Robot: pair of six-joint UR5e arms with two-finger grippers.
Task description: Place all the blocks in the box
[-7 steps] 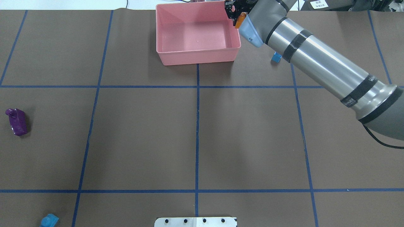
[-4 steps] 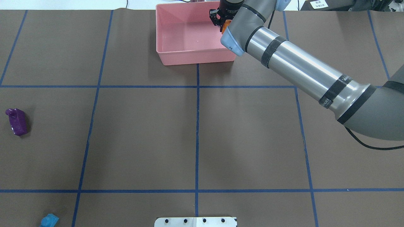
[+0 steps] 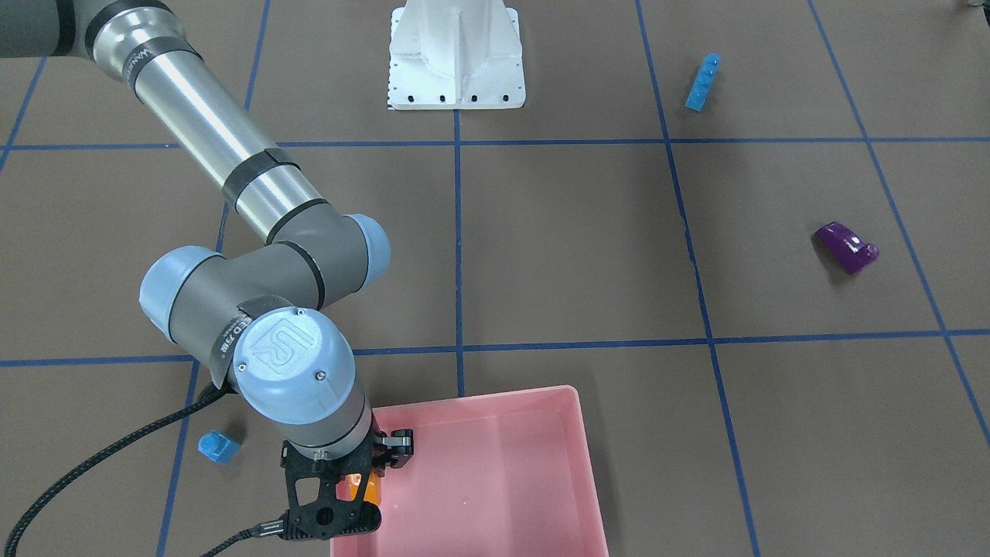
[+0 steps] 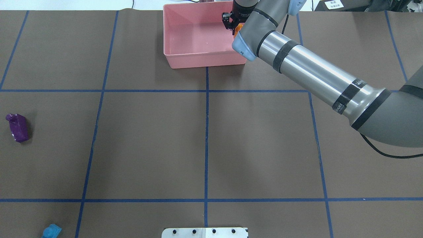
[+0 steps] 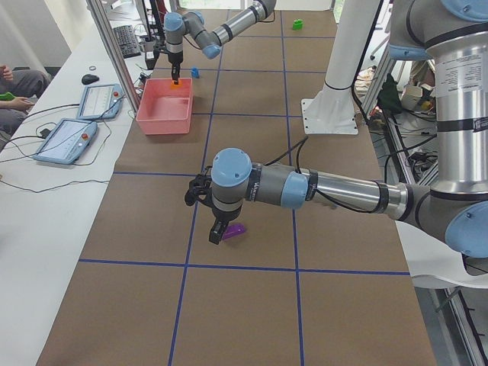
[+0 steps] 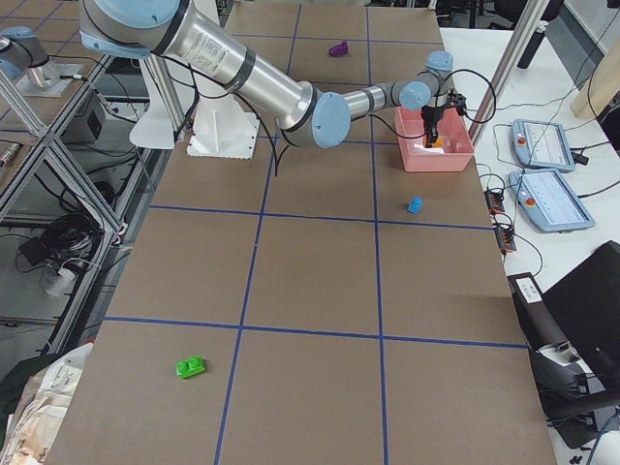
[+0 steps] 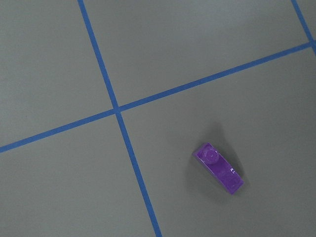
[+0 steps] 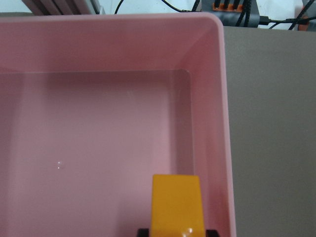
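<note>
Fingers on my left gripper (image 5: pixel 216 229) hang high above the mat (image 4: pixel 148 145), well clear of the purple block (image 4: pixel 18 128). Whether they are spread or closed I cannot tell: only the left side view shows them, and my left wrist camera sees just the block lying on its side near a crossing of blue tape lines (image 7: pixel 117 110), with bare mat all round it.

That purple block sits at the far left edge of the overhead view. The long blue block (image 3: pixel 702 81) lies nearer my base, close to the left near corner, well apart from the purple one. A wide stretch of mat runs between both of them and the box (image 4: pixel 201 59), which stands at the far side, about on the centre line. The white robot base (image 3: pixel 456 54) is at the near edge.

My right gripper (image 3: pixel 362 486) reaches down into the box just inside its right wall, opening to let go of the orange block (image 8: pixel 177 205) above the pink floor. The wall's rim runs close along the block's right side, and the floor opens out to the left. A black cable (image 3: pixel 93 472) trails from that wrist.

Right of the box, outside the wall, the small blue block (image 3: pixel 218 446) rests on the mat near the wrist. The green block (image 6: pixel 190 366) lies far off at the right end.
</note>
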